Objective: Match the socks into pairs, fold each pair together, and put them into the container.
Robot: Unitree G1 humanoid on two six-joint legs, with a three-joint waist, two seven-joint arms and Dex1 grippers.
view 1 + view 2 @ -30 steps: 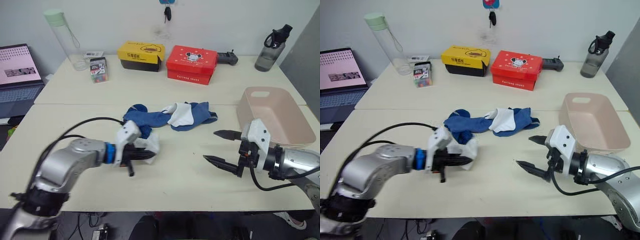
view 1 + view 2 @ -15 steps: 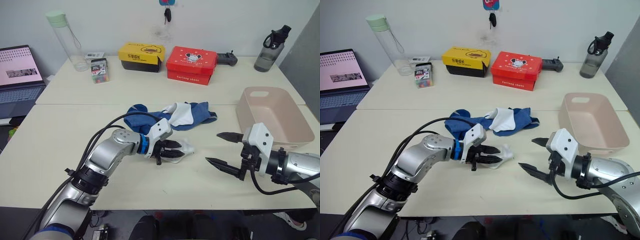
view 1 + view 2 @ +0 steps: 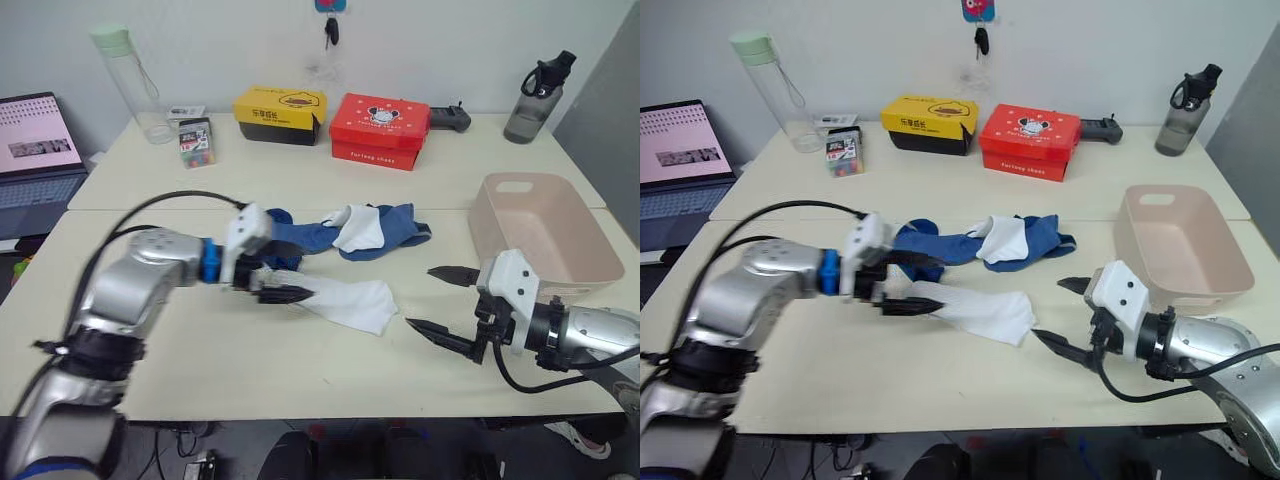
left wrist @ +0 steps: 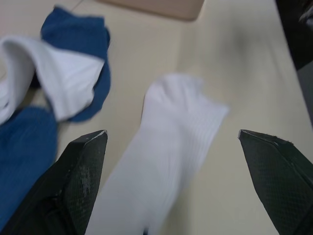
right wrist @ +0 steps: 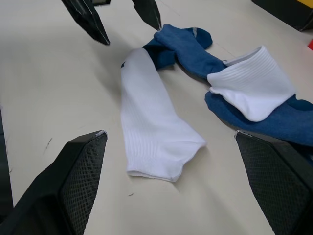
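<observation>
Table (image 3: pixel 330 175): carries everything; no pair is matched or folded on it yet, so by my reading the task is barely begun.
Container (image 3: pixel 548 235): the pale tub sits at the robot's right, holding no socks.
Blue socks (image 3: pixel 300 237): heaped mid-table with the second white sock (image 3: pixel 358 228) draped over them, still to be sorted.
White sock (image 3: pixel 350 301): lies flat and stretched out on the table, just in front of the heap, between the two arms; its partner has yet to be brought beside it.
Left gripper (image 3: pixel 278 288): jaws spread apart and holding nothing, tips at the near end of the white sock.
Right gripper (image 3: pixel 440 300): jaws wide open, empty, just right of the white sock.
Change: half a second ago the left jaws were bunched around the white sock nearer mid-table; now the sock is laid out and let go, and the arm has drawn back to the left.
</observation>
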